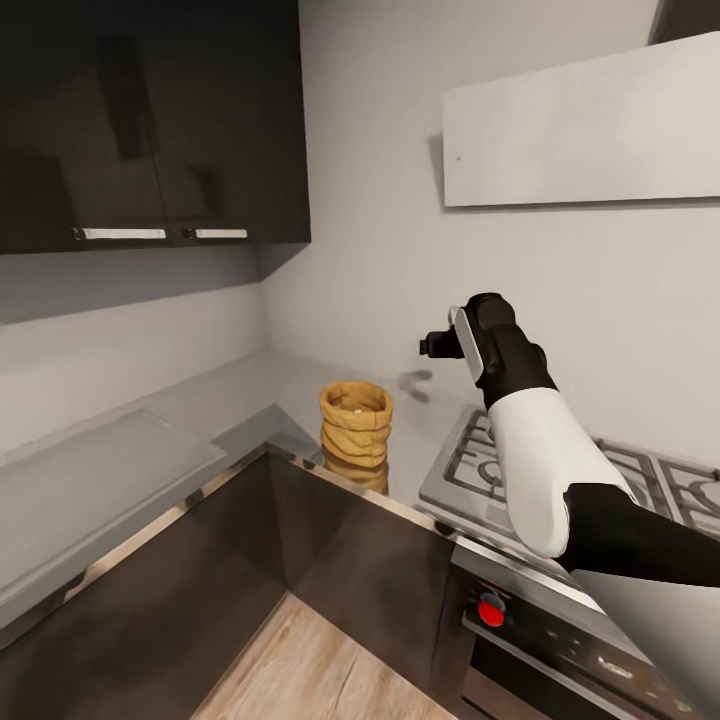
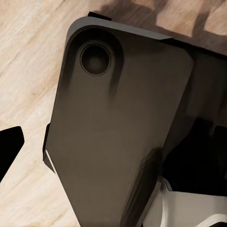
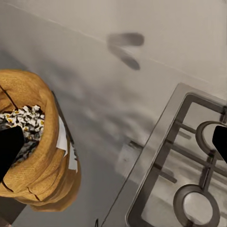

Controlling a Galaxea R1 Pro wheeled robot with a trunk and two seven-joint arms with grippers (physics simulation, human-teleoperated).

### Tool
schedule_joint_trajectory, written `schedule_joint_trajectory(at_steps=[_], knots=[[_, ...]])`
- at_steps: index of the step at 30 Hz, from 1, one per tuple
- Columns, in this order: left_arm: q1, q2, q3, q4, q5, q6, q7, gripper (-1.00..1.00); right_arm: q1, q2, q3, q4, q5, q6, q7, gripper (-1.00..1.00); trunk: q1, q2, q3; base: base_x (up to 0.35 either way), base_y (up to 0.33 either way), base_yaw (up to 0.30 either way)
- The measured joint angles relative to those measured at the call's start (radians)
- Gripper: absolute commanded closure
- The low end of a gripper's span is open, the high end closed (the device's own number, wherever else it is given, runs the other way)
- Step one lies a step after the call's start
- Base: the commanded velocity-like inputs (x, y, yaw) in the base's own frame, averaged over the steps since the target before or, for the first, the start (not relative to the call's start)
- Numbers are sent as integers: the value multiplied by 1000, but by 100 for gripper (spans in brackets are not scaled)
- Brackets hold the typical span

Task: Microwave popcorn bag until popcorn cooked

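Right hand (image 1: 437, 345): open, above countertop (image 1: 250, 385) | popcorn bag (image 1: 355, 422): upright, near gas hob (image 1: 480, 470) | left hand: cannot tell

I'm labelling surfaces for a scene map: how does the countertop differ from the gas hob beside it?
The countertop is smooth, plain grey and slightly glossy; the gas hob carries raised grates and round burners. The countertop bears the popcorn bag; the hob bears nothing, with the right arm above it. They sit at one level, side by side.

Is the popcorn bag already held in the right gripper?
No. The popcorn bag stands alone on the countertop, while the right gripper hangs in the air above and beside it, apart from it.
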Motion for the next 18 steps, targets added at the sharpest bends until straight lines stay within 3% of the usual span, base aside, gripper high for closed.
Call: schedule_joint_trajectory(at_steps=[15,18], knots=[[0,-1,1,0,0,0,0,-100,1,0,0,0,0,0,-2,-100,0,0,0,0,0,239],[0,-2,1,0,0,0,0,-100,0,0,0,0,2,0,-2,-100,0,0,0,0,0,69]])
